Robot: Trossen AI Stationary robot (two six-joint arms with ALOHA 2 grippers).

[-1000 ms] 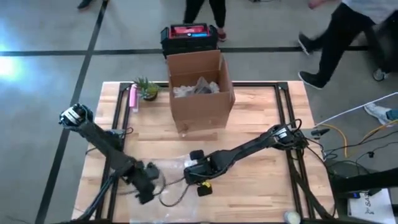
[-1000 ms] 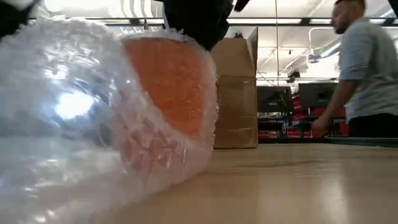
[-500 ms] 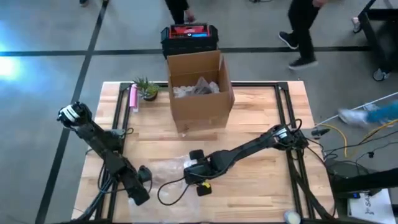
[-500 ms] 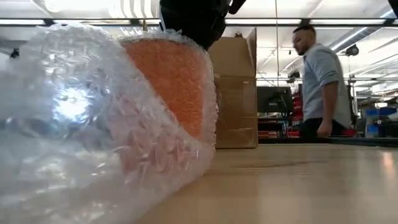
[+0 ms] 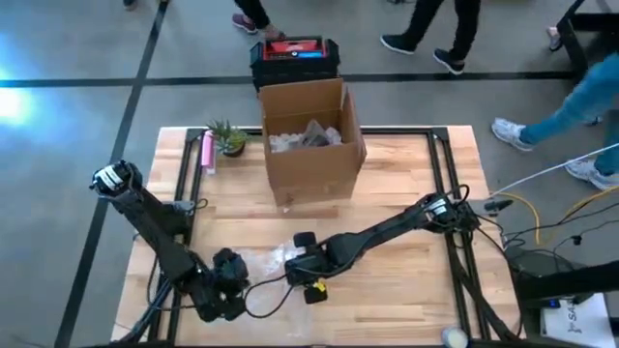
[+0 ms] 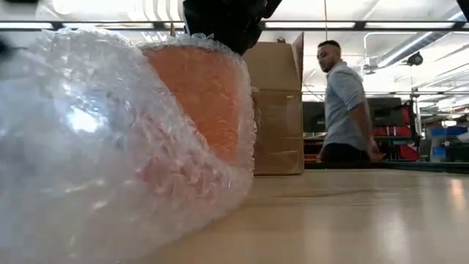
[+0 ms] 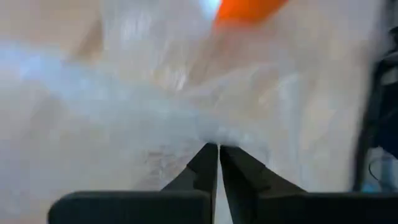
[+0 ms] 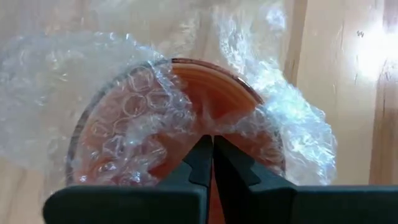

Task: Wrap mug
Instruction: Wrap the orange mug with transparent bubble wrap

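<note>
An orange mug (image 6: 201, 103) stands upright near the table's front middle, with clear bubble wrap (image 6: 88, 161) around it. My right gripper (image 5: 306, 267) comes down onto its top, and the right wrist view looks into the wrapped mouth (image 8: 205, 106). My left gripper (image 5: 228, 286) is to the mug's left, shut on the loose wrap (image 5: 259, 261) that lies on the table. In the left wrist view the mug (image 7: 249, 9) shows through the wrap beyond the fingers. My left gripper pinches a gathered fold of the bubble wrap (image 7: 211, 132) between its two shut fingers, coming low from the table's left; how many layers cannot be told. The wrap runs on from the fingers toward the mug. My right gripper has its shut fingers on the bubble wrap bunched over the mug's mouth (image 8: 210, 129), coming from above and pointing down. Whether they pinch the wrap or only press it in, I cannot tell. The mug stands on the table under them.
An open cardboard box (image 5: 311, 145) with packing inside stands at the far middle. A small plant (image 5: 228, 138) and a pink object (image 5: 206, 153) sit far left. A cable (image 5: 276, 302) loops near the front edge. A person (image 6: 343, 103) stands beyond the table.
My left arm has swung lower toward the table's near edge, its gripper staying by the wrap's left end. In the low view the wrap on that side has sunk slightly lower. The mug and my right gripper have kept still.
</note>
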